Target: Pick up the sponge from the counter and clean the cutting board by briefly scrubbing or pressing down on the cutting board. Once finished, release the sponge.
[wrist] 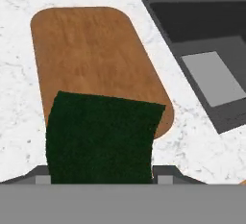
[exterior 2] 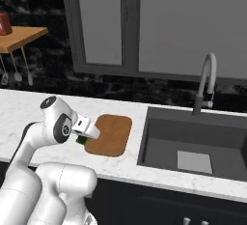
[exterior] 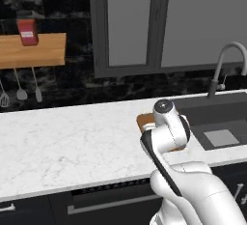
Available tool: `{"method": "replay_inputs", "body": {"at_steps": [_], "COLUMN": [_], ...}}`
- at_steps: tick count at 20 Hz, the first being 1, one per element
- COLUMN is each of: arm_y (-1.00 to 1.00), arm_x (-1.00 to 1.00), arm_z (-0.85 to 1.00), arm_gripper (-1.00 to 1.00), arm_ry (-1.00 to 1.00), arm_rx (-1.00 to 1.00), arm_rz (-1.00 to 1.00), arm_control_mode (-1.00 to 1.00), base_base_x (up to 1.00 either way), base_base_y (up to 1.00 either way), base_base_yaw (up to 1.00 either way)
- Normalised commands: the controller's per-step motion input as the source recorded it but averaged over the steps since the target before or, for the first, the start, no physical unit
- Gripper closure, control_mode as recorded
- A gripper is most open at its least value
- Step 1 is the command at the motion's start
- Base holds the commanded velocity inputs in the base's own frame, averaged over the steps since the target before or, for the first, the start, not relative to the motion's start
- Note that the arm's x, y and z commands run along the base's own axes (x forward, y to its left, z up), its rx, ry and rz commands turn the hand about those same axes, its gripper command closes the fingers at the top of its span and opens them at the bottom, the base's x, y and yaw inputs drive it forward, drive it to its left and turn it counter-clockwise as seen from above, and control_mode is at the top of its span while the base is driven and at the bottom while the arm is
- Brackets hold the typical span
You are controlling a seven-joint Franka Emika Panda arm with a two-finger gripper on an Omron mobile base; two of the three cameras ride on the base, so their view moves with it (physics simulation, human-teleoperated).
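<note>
End effector (wrist: 100,177) clamped on sponge (wrist: 101,139), held over board's (wrist: 91,55) near end by table's (wrist: 19,74) front edge — could slip out or smear off onto marble if pressed crookedly.

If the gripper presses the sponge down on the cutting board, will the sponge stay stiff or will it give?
Probably it gives: the sponge already looks bent, its top edge slanted between the fingers. Its rough dark green face should grip the wooden cutting board and not slide easily. It seems light, since the gripper holds it by the sides alone.
</note>
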Motion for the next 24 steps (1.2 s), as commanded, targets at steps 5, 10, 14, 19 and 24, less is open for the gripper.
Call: {"method": "replay_inputs", "body": {"at_steps": [5, 10, 14, 19, 24], "arm_y": [-0.28, -0.03, 0.04, 0.06, 0.01], "arm_x": [0.36, 1.00, 0.99, 0.66, 0.24], "arm_z": [0.00, 0.00, -0.04, -0.11, 0.00], "arm_gripper": [1.00, 1.00, 1.00, 1.00, 1.00], "arm_ry": [0.00, 0.12, 0.21, 0.19, 0.15], "arm_rx": [0.04, 0.03, 0.05, 0.04, 0.00], "arm_rz": [0.06, 0.03, 0.00, 0.01, 0.01], "arm_control_mode": [-1.00, -1.00, -1.00, -1.00, -1.00], "base_base_x": [0.60, 0.00, 0.00, 0.00, 0.00], "base_base_y": [-0.53, 0.00, 0.00, 0.00, 0.00], "base_base_yaw": [0.06, 0.00, 0.00, 0.00, 0.00]}}
